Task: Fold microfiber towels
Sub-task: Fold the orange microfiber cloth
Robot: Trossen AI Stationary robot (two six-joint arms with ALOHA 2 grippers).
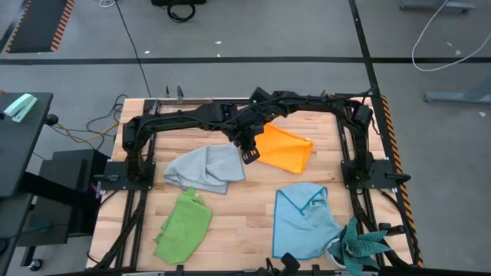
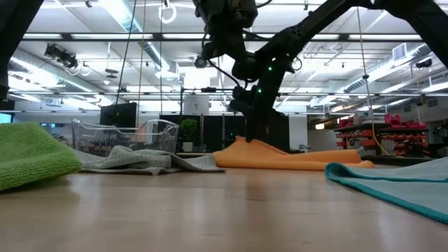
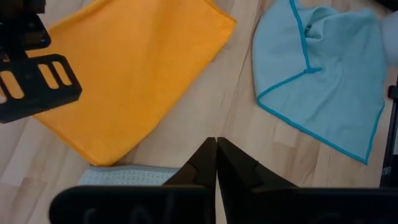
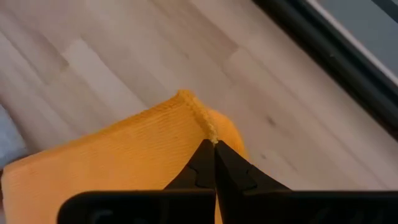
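Note:
The orange-yellow towel lies far of the table's middle, with its far left corner raised into a small peak. My right gripper is shut on that corner. My left gripper hangs shut and empty, high over the bare wood between the orange towel and the crumpled grey towel. The light blue towel lies rumpled at the near right. The lime green towel lies at the near left. My right gripper pinches the orange towel's hemmed corner between its two fingertips, slanting down from above. One layer or several, I cannot tell. The corner stands a little above the table, and the rest of the towel lies flat on the wood.
A teal spiky plant stands at the near right corner beside the blue towel. In the low view a clear plastic box shows behind the grey towel. Bare wood lies between the green and blue towels.

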